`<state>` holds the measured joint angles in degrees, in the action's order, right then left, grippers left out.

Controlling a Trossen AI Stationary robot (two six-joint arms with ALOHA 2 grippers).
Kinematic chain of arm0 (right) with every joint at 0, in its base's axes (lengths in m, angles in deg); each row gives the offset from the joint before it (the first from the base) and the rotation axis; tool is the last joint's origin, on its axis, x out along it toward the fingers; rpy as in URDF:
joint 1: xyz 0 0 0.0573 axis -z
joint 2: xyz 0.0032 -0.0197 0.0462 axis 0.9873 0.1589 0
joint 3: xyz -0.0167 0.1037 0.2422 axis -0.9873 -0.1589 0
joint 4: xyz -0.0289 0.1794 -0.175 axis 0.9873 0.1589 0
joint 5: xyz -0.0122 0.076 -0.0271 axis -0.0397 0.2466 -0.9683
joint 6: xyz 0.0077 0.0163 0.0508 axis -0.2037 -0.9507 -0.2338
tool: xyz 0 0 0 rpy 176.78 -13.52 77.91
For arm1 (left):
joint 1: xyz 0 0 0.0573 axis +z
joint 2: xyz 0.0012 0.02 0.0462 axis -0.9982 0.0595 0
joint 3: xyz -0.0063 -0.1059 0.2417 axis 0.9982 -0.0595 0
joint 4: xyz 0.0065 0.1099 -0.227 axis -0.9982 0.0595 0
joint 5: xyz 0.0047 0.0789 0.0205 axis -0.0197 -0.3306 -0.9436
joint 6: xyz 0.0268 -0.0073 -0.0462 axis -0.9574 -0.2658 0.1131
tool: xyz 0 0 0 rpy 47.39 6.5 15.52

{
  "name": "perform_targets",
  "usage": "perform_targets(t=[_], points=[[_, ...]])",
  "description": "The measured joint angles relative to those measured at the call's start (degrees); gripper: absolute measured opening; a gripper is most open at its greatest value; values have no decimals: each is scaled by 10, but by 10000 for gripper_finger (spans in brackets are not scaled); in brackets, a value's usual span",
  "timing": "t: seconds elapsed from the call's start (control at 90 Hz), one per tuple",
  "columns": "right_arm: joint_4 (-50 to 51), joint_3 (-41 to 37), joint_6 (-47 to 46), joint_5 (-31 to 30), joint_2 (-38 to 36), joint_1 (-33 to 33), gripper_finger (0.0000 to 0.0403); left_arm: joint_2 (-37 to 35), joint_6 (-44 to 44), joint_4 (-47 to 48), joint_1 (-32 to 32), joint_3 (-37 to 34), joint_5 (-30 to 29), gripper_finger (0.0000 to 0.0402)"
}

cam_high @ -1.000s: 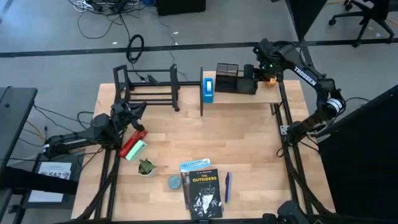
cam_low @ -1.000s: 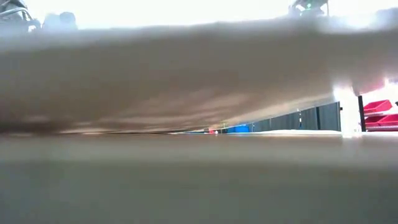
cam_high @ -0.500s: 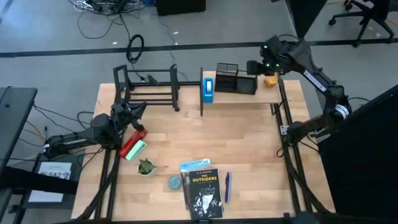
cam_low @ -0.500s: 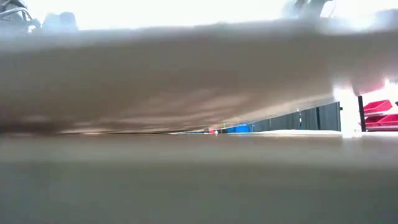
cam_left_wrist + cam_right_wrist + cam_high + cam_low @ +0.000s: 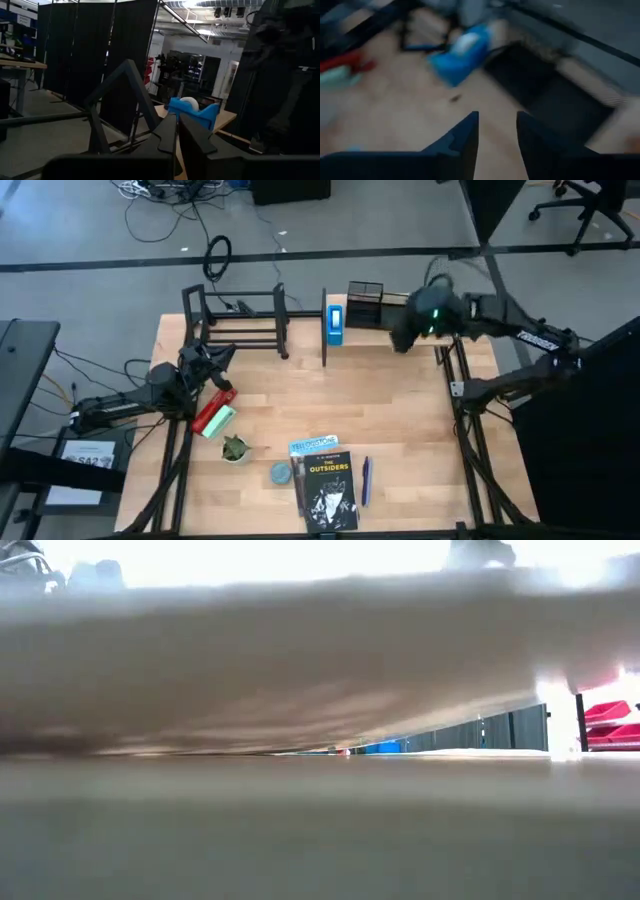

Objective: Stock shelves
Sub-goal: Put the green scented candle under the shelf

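The dark left gripper (image 5: 222, 360), fingers pressed together, rests at nine o'clock. The dark right gripper (image 5: 403, 338), fingers parted and empty, hovers at one o'clock.

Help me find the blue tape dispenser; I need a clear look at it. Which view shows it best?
The left wrist view: the tape dispenser is sharp, side-on, white roll showing. The high view shows it small, from above, on the wood shelf. The right wrist view shows a blue blur. The low view misses it.

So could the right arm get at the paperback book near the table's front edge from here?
Probably yes: the right gripper hangs open by the wood shelf, and bare table lies between it and the book.
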<state>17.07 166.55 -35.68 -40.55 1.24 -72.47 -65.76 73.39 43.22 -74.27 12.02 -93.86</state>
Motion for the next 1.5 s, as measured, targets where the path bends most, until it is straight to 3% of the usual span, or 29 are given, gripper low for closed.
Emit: perform_targets(t=[0.233, 0.533, 0.622, 0.733, 0.956, 1.167, 1.5], points=[[-129, -95, -22, 18, 64, -137, 108, 0, 0, 0, 0, 0, 0, 0], [-243, -114, -27, 189, 223, -196, 176, 0, 0, 0, 0, 0, 0, 0], [-286, -114, -26, 212, 263, -221, 202, 0, 0, 0, 0, 0, 0, 0], [-344, -114, -25, 202, 305, -255, 224, 0, 0, 0, 0, 0, 0, 0], [-502, -114, -19, 94, 362, -306, 242, 0, 0, -1, 0, 0, 0, 0], [-772, -107, 138, 107, 438, -303, 253, 0, 0, -3, 0, 0, 0, 0], [-686, 42, 291, 136, 555, -276, 328, 0, 0, 0, 0, 0, 0, 0]])
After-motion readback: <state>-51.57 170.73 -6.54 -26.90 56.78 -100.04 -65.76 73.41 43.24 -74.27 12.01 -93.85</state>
